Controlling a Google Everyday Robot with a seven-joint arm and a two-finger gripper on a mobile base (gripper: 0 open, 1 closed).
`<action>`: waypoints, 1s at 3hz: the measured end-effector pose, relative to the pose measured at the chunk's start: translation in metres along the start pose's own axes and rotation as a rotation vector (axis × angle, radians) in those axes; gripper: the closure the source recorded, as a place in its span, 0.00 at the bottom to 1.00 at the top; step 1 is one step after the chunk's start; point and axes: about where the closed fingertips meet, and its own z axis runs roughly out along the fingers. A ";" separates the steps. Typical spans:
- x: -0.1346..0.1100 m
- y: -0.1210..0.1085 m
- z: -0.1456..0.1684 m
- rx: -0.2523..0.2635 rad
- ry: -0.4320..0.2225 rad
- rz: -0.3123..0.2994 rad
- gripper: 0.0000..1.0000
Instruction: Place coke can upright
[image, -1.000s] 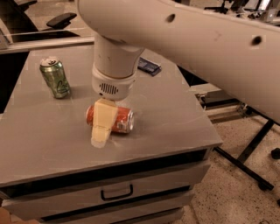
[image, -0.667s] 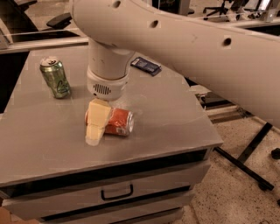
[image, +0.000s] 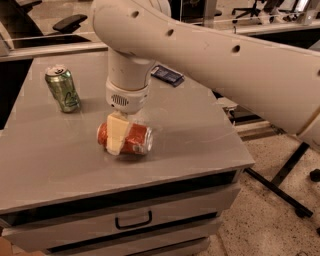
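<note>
Camera view. The coke can (image: 137, 139) is lying on its side on the grey cabinet top (image: 200, 130), near the green can (image: 62, 89), to the onlooker's right of it and closer to the onlooker. Its silver end is facing away from the green can. The green can is standing upright. A dark flat packet (image: 168, 75) is lying well apart from the green can, farther to the right.

Hazards: the coke can is resting on its curved wall, so an off-centre squeeze is likely to make it roll or squirt out. A tilt started with a weak hold risks the can slipping and falling back on its side. A wide swing toward the green can risks knocking it over.

Arm pose: the large white arm is reaching in from the right, with the wrist pointing straight down. The gripper (image: 119, 142) is sitting low over the coke can's middle, overlapping it. Whether the claw is clamping the can cannot be told.
</note>
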 end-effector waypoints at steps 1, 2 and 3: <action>0.002 -0.006 -0.006 -0.001 0.010 0.008 0.50; 0.006 -0.012 -0.038 0.013 -0.043 -0.004 0.74; 0.008 -0.014 -0.089 0.037 -0.195 -0.050 0.96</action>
